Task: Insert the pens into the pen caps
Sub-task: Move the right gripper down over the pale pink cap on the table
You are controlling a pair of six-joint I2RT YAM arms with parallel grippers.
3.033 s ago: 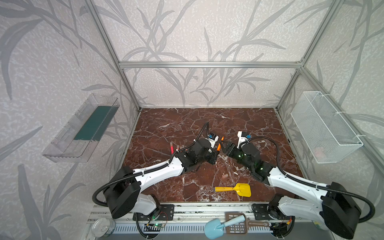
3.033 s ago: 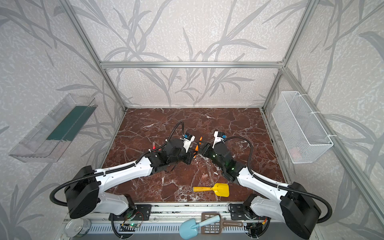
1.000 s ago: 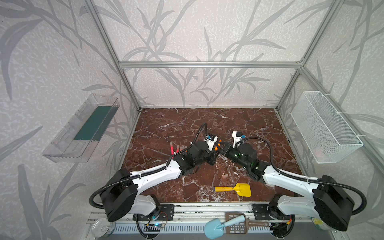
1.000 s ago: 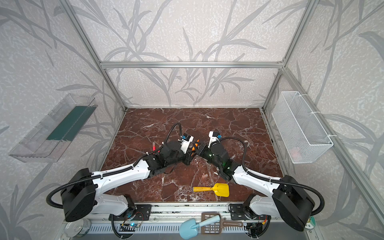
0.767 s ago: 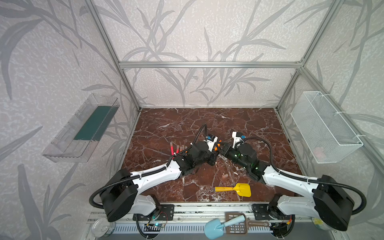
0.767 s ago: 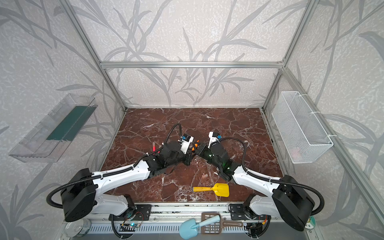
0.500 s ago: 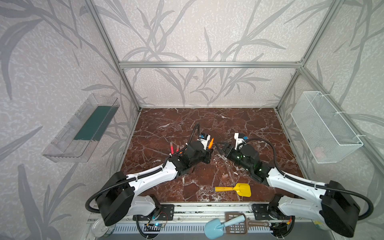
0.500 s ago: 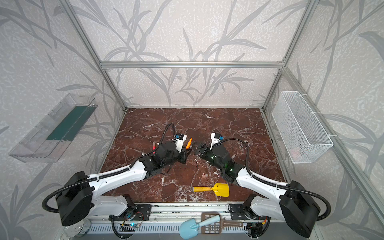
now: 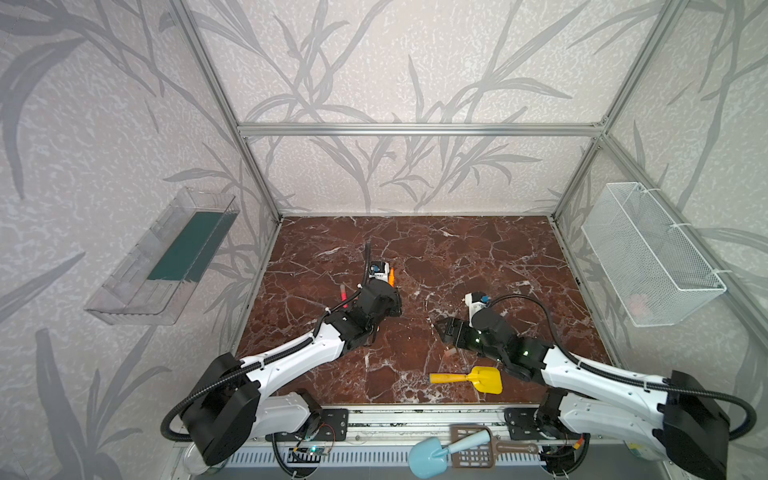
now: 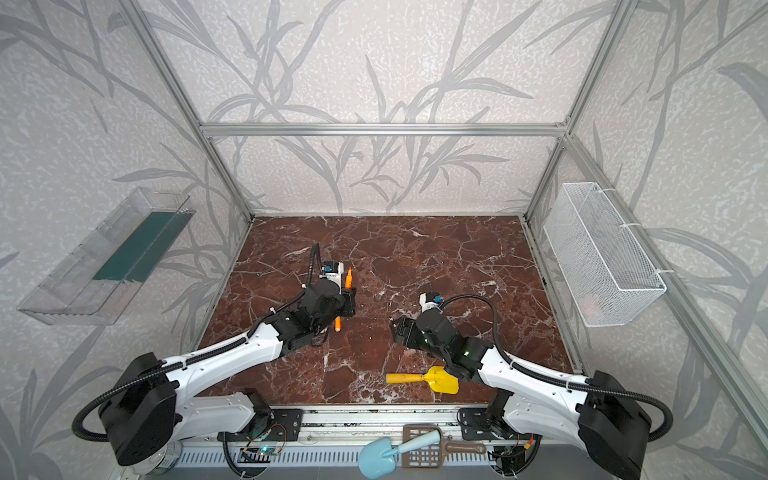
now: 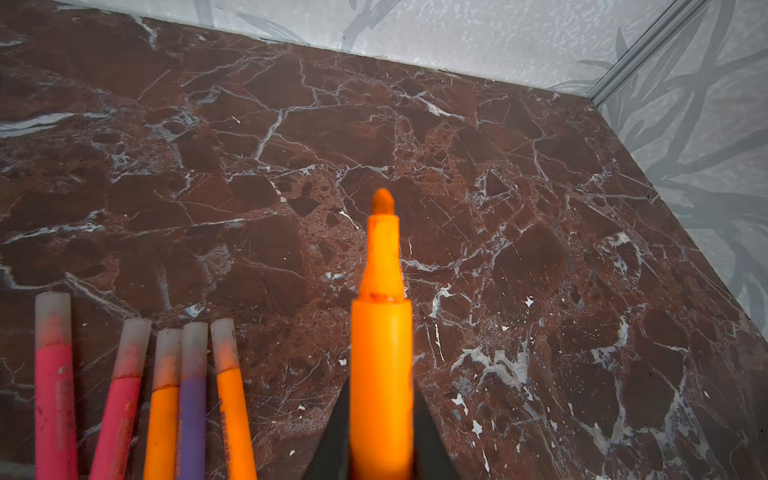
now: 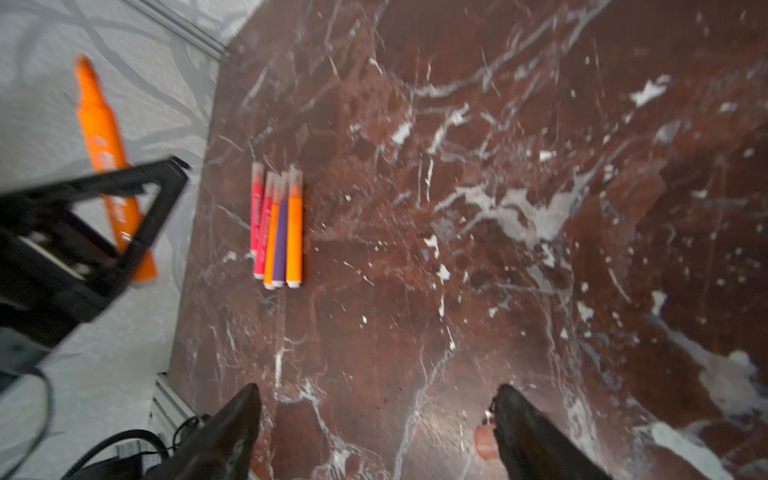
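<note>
Marble tabletop [image 11: 540, 208]: left end effector [image 11: 380, 386] clamps orange pen [image 11: 381, 332], tip toward back wall [image 11: 457, 33]; right end effector [image 12: 376, 392] open.

Cut off at the left wrist view's edge: rears of the orange pen [image 11: 381, 353] and five capped pens [image 11: 166, 395]. In a top view, row mostly hidden behind the left arm [image 9: 316, 353], only a pink end [image 9: 343, 291] showing. Cap [image 12: 483, 442] half hidden behind right fingers [image 12: 528, 432]. Too faint to name: something pinkish [image 9: 636, 305] in the basket [image 9: 648, 249].
</note>
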